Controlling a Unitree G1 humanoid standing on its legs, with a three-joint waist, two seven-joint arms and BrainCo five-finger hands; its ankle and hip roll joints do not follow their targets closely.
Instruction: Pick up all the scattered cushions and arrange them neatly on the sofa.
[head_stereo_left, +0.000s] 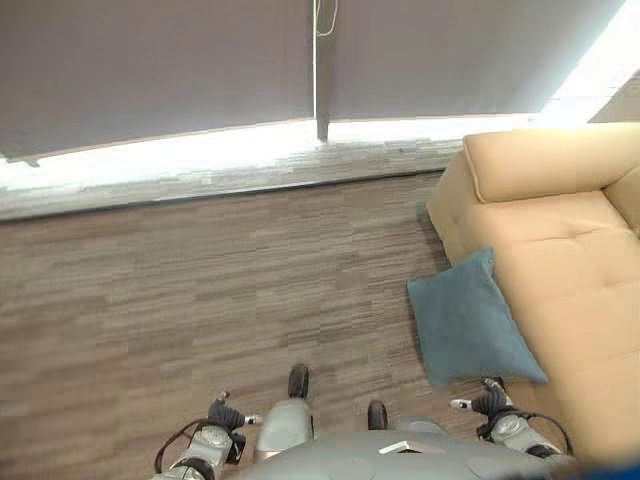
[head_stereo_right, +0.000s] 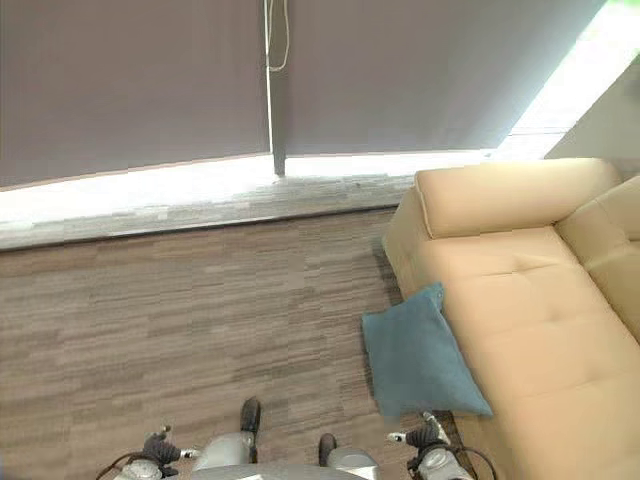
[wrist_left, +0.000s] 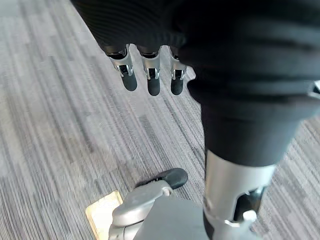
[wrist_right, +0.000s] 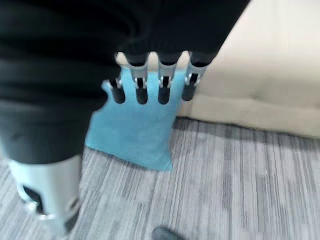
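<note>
Cushion (head_stereo_left: 470, 322) on carpet (head_stereo_left: 200, 290) — against sofa (head_stereo_left: 570, 260).

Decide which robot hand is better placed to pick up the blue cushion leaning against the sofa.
The right robot hand. The blue cushion leans on the sofa on the robot's right, just ahead of that open hand; the left robot hand hangs over bare carpet.

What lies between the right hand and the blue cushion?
Nothing but bare carpet: in the right wrist view the right hand hangs open over it, short of the blue cushion leaning on the sofa.
</note>
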